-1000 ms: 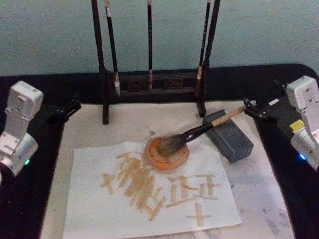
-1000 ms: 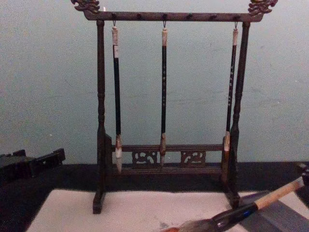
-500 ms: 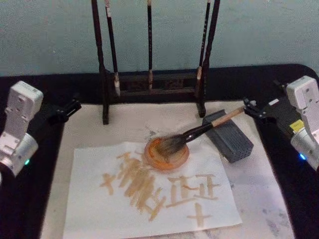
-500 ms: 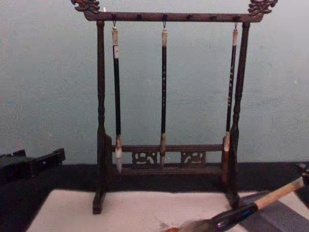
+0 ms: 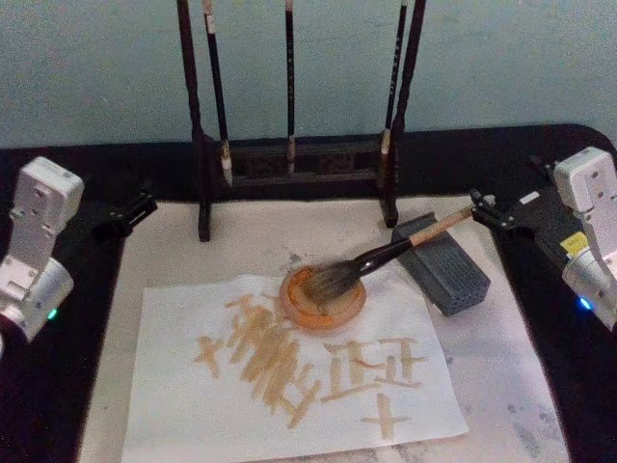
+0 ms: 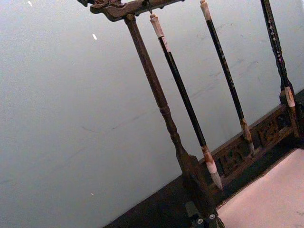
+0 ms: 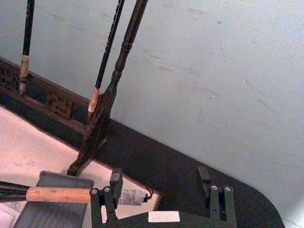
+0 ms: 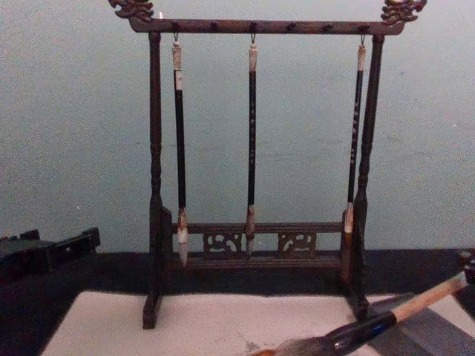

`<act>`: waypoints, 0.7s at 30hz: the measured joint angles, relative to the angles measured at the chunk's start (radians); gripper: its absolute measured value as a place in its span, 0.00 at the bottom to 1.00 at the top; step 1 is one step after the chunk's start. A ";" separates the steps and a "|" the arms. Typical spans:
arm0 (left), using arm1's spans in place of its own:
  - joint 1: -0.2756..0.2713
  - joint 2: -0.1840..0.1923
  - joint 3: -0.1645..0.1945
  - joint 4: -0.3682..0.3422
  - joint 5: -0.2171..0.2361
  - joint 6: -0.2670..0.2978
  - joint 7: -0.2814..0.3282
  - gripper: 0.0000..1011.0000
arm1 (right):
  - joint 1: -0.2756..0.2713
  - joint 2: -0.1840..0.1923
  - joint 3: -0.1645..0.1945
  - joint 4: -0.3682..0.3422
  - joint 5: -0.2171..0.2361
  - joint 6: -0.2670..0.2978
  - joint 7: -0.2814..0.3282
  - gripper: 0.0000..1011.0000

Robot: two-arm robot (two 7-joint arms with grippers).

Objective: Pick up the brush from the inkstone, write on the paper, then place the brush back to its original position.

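The brush (image 5: 386, 257) lies slanted, its tan shaft resting on the dark grey inkstone (image 5: 445, 265) and its bushy bristles in a round orange dish (image 5: 323, 294). The dish sits on the top edge of the paper (image 5: 289, 386), a white sheet carrying tan strokes. My right gripper (image 5: 487, 212) is open at the shaft's outer end. In the right wrist view the brush's pale cap (image 7: 129, 195) lies between the fingers of the right gripper (image 7: 159, 190), close to one finger (image 7: 109, 190). My left gripper (image 5: 125, 214) is parked at the table's left, away from everything.
A dark wooden rack (image 5: 289, 154) with three thin hanging brushes stands at the back of the cream mat (image 5: 251, 241). The black tabletop (image 5: 77, 164) surrounds the mat. A pale wall (image 8: 74, 111) rises behind.
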 joint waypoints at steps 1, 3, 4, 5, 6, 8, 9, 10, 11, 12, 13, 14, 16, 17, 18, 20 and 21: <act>0.000 0.000 0.000 0.000 0.000 0.000 0.000 0.99 | 0.000 0.000 0.000 0.000 0.000 0.000 0.000 0.99; 0.000 0.000 0.000 0.000 0.000 0.000 0.000 0.99 | 0.000 0.000 0.000 0.000 0.000 0.000 0.000 0.99; 0.000 0.000 0.000 0.000 0.000 0.000 0.000 0.99 | 0.000 0.000 0.000 0.000 0.000 0.000 0.000 0.99; 0.000 0.000 0.000 0.000 0.000 0.000 0.000 0.99 | 0.000 -0.001 0.001 0.000 0.001 0.000 0.002 0.99; 0.000 0.000 0.000 0.000 0.000 0.000 0.000 0.99 | 0.000 -0.001 0.001 0.000 0.001 0.000 0.002 0.99; 0.000 0.000 0.000 0.000 0.000 0.000 0.000 0.99 | -0.002 -0.011 0.013 0.009 0.028 0.000 0.030 0.99; 0.000 0.000 0.000 0.000 0.000 0.000 0.000 0.99 | -0.007 -0.015 0.022 0.010 0.047 0.002 0.047 0.99; 0.000 0.000 0.000 0.000 0.000 0.000 0.000 0.99 | -0.010 -0.016 0.026 0.009 0.056 0.003 0.054 0.99; 0.000 0.000 0.000 0.000 0.000 0.000 0.000 0.99 | -0.015 -0.017 0.031 0.007 0.063 0.004 0.060 0.99; 0.000 0.000 0.000 0.000 0.000 0.000 0.000 0.99 | -0.020 -0.018 0.034 0.003 0.070 0.004 0.066 0.99; 0.000 0.000 0.000 0.000 0.000 0.000 0.000 0.99 | -0.030 -0.018 0.043 -0.005 0.081 0.005 0.076 0.99; 0.000 0.000 0.000 0.000 0.000 0.000 0.000 0.99 | -0.036 -0.018 0.048 -0.010 0.087 0.006 0.080 0.99; 0.000 0.000 0.000 0.000 0.000 0.000 0.000 0.99 | -0.056 -0.016 0.061 -0.029 0.103 0.007 0.093 0.99; 0.000 0.000 0.000 0.000 0.000 0.000 0.000 0.99 | -0.063 -0.016 0.065 -0.037 0.107 0.007 0.095 0.99; 0.000 0.000 0.000 0.000 0.000 0.000 0.000 0.99 | -0.071 -0.015 0.069 -0.044 0.111 0.007 0.099 0.99; 0.000 0.000 0.000 0.000 0.000 0.000 0.000 0.99 | -0.092 -0.014 0.079 -0.064 0.122 0.007 0.105 0.99; 0.000 0.000 0.000 0.000 0.000 0.000 0.000 0.99 | -0.109 -0.013 0.088 -0.080 0.130 0.007 0.109 0.99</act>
